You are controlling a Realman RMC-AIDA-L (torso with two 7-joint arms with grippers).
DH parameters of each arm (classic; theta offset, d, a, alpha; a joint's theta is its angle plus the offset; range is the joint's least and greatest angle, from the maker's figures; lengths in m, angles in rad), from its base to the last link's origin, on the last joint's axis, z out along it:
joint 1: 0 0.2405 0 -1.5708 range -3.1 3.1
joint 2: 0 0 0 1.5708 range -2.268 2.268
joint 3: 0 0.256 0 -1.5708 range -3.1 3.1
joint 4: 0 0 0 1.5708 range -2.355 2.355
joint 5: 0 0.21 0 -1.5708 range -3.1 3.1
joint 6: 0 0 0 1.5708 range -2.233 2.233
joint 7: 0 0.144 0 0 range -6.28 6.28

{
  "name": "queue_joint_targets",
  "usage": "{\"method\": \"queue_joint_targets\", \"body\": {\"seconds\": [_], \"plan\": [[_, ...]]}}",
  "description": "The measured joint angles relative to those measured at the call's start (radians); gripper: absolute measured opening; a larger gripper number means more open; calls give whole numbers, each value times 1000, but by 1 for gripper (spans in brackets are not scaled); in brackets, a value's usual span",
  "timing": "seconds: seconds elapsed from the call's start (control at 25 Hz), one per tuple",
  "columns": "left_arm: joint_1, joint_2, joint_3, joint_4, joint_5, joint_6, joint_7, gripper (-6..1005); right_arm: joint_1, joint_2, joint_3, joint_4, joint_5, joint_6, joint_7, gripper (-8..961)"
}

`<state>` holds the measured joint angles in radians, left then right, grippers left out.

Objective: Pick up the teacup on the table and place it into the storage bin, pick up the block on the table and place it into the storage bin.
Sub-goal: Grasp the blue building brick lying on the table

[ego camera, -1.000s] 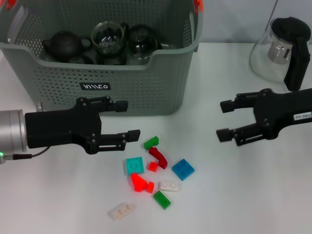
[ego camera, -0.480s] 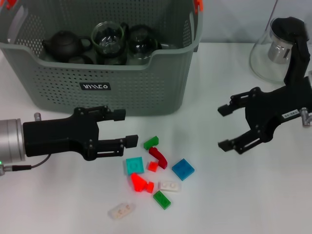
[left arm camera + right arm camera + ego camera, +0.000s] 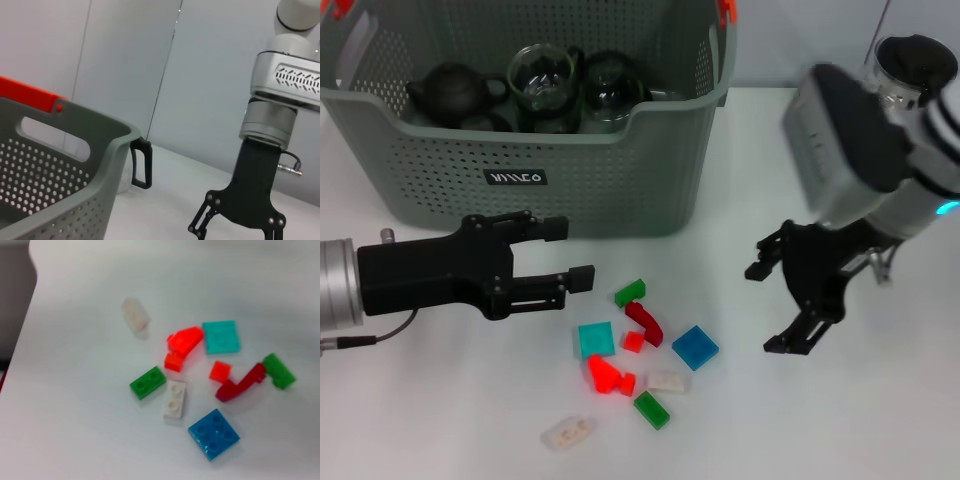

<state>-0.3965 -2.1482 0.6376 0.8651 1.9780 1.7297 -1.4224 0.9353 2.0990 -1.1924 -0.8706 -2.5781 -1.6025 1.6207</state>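
Left gripper (image 3: 567, 255) matte black with small screws, silver cylindrical wrist, thin black cable, right gripper (image 3: 782, 306) black with linkage fingers, white-grey wrist housing, vented panel, possibly a blue-lit indicator.

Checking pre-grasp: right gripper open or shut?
Open. In the head view the right gripper has its fingers spread wide, empty, above the table beside the blue block.

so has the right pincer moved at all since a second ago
Yes. The right pincer has swung to point downward and shifted toward the blue block, now open just right of the pile; earlier it pointed sideways, level with the storage bin base.
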Motion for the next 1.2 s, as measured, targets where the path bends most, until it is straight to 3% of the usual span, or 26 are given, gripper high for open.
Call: {"method": "queue_joint_targets", "body": {"seconds": [0.44,1.2], "plan": [[-18,13,-12,11,114,-5,6,766,108,10,-228,131,117,132,15,945],[-27,19,-33,11,156,-2,7,767,130,13,-535,139,222,262,56,944]]}}
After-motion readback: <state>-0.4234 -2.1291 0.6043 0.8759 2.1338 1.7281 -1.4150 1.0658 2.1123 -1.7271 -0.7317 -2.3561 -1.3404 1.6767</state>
